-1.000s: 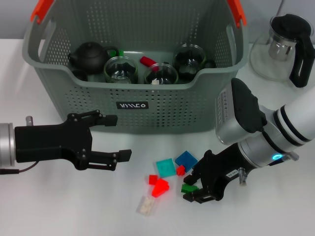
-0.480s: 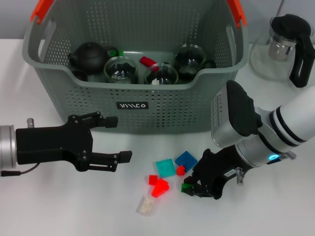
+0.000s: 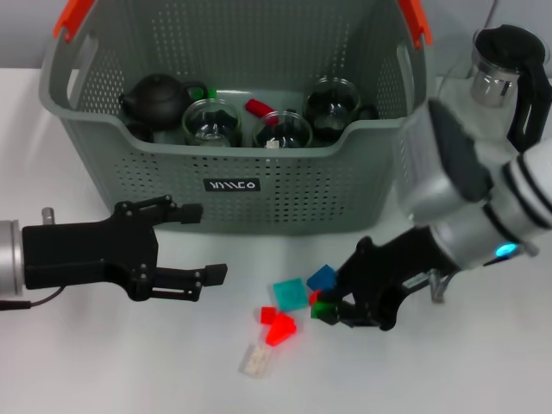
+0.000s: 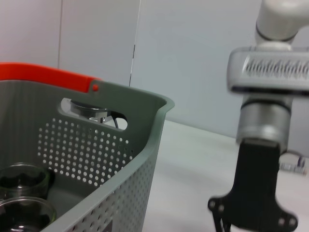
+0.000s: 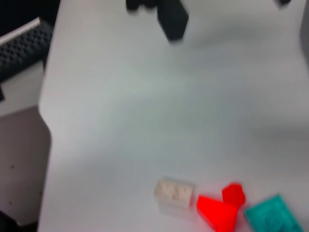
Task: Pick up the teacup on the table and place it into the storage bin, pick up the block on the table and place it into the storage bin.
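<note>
Green block [image 3: 325,310] was clamped in the right tool [image 3: 332,312], lifted off the counter [image 3: 103,362] since a second earlier, lower right of centre. Transfer to the storage bin [image 3: 233,185] was judged next; the left tool [image 3: 194,243] was held apart, idle.

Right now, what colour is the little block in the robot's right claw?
Green. The right claw pinches the green block; the head view shows it best.
</note>
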